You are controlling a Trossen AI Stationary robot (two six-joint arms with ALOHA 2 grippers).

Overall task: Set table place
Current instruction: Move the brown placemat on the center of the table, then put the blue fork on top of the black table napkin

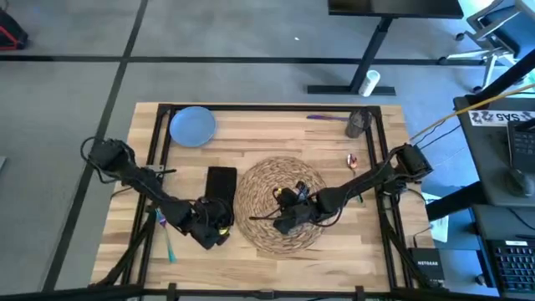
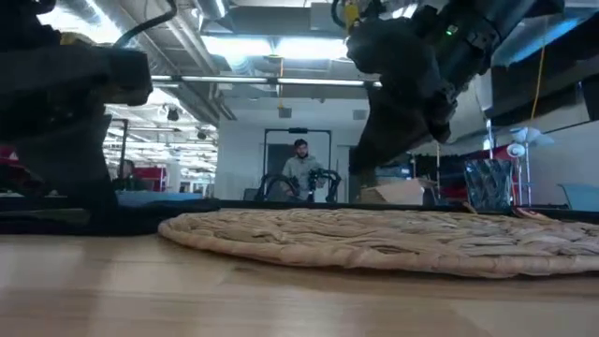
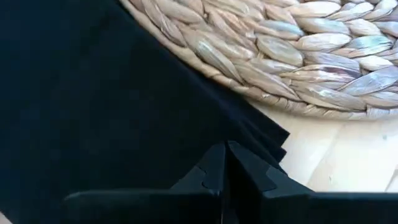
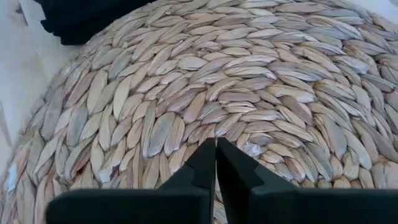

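Grey tiled floor with dark seams surrounds the workspace; a black-legged desk stands beyond. Bright ceiling light panels hang above white walls.

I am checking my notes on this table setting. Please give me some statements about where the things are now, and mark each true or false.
1. The plate lies on the placemat. False: it lies on bare wood at the far left corner of the table.
2. The napkin lies just left of the placemat. True.
3. The right gripper is over the placemat, fingers shut. True.
4. The cup stands on the napkin. False: it stands near the far right corner.
5. The left gripper is over the plate. False: it is over the napkin, fingers shut.
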